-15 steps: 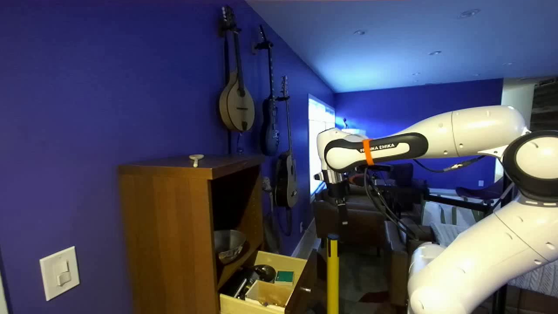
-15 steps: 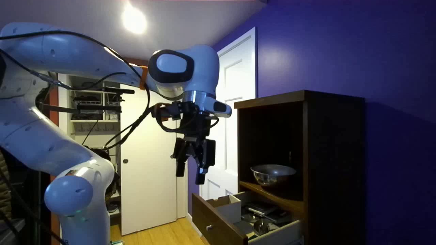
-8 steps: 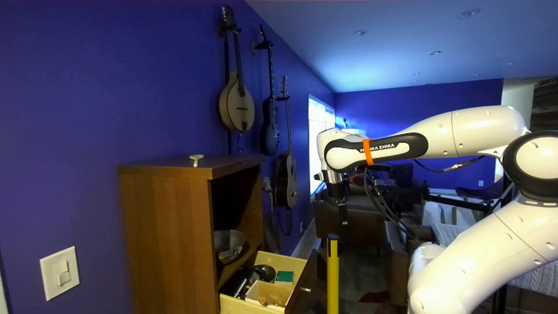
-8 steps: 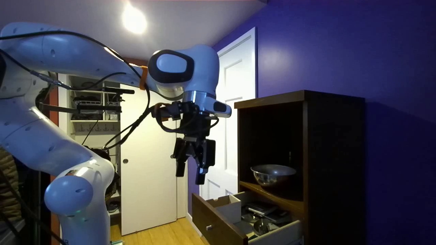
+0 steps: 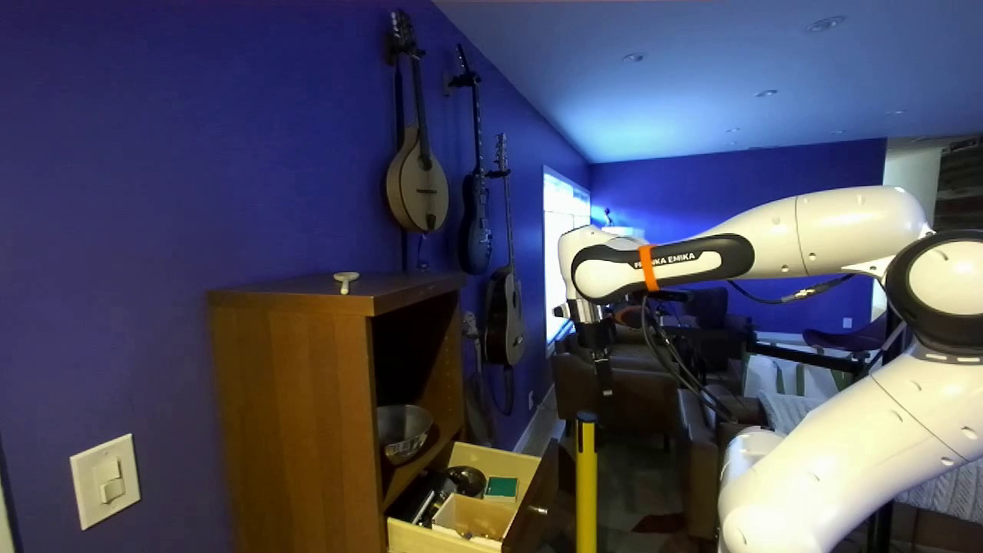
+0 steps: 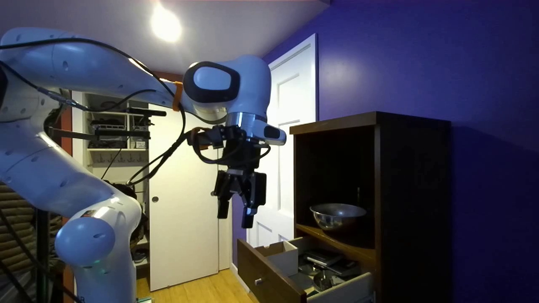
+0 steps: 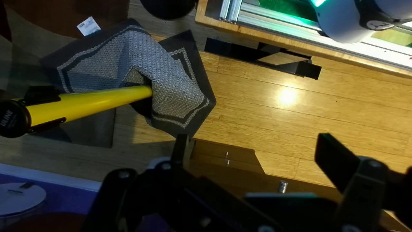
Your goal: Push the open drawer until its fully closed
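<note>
The drawer [image 5: 415, 538] has pale cream-yellow sides and a dark brown front. It stands pulled out of the tall brown cabinet [image 5: 299, 415], with dark items, a green box and a small open box inside. An exterior view also shows the drawer's front [image 6: 269, 275] with a small knob [image 6: 258, 281]. My gripper [image 6: 235, 217] hangs pointing down, open and empty, above and in front of the drawer front, not touching it. In the wrist view the gripper's fingers stand wide apart [image 7: 252, 145], with a brown panel and a silver knob [image 7: 282, 187] showing between them.
A yellow post [image 5: 586, 491] stands just in front of the drawer; the wrist view shows it too [image 7: 90, 103]. A metal bowl [image 6: 337, 216] sits on the cabinet's shelf above the drawer. Guitars [image 5: 503, 315] hang on the blue wall. A white door [image 6: 290, 126] stands behind.
The arm, gripper and drawer have not visibly moved. Something brown and quilted has come further into view at the left edge of an exterior view.
</note>
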